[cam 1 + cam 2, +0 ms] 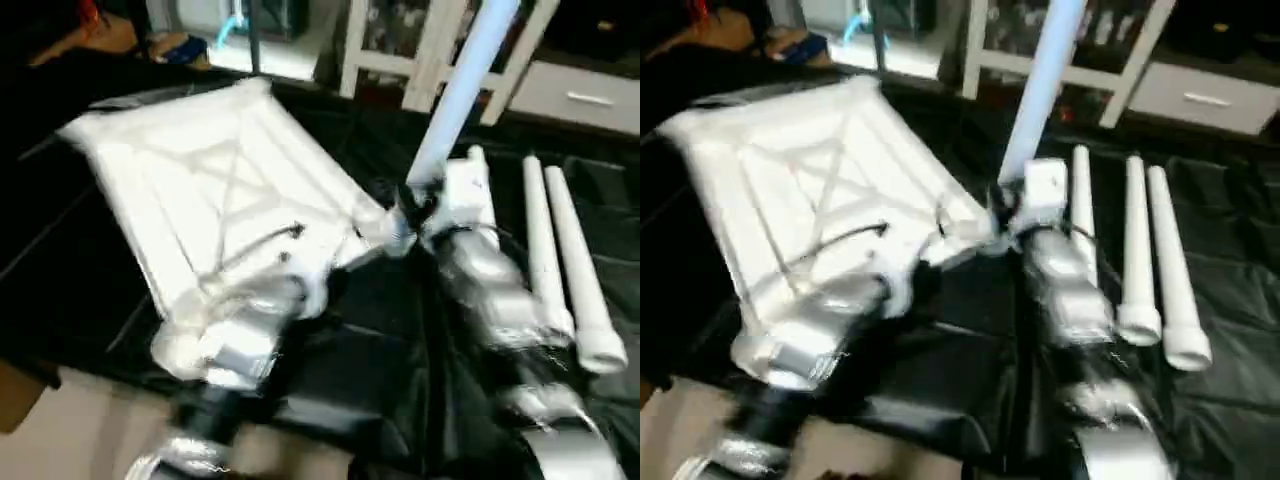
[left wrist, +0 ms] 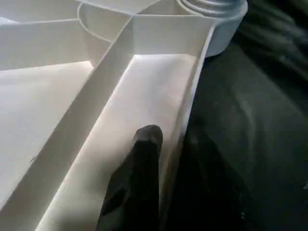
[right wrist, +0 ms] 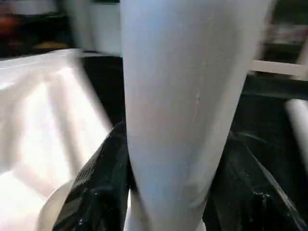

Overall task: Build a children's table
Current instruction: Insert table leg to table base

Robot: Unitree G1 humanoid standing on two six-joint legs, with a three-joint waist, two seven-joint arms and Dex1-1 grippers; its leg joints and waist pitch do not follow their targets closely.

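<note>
The children's table is in parts: its white tabletop (image 1: pixel 210 190) lies upside down on the black cloth, X-ribs facing up. My right gripper (image 1: pixel 410 205) is shut on a white tube leg (image 1: pixel 460 80), which stands nearly upright and leans away over the tabletop's right near corner. In the right wrist view black fingers (image 3: pixel 96 187) flank the leg (image 3: pixel 183 96). My left gripper (image 1: pixel 325 280) reaches over the near rim. One black finger (image 2: pixel 147 149) sits inside the rim wall (image 2: pixel 190 101), near a round corner socket (image 2: pixel 216 19). Three loose legs (image 1: pixel 1137 250) lie to the right.
The black-draped work table (image 1: pixel 360 380) ends close to me, with floor showing at lower left (image 1: pixel 60 440). A white shelf frame (image 1: pixel 420 50) and a white drawer unit (image 1: pixel 580 95) stand behind the table. A box shows at the far left (image 1: pixel 90 35).
</note>
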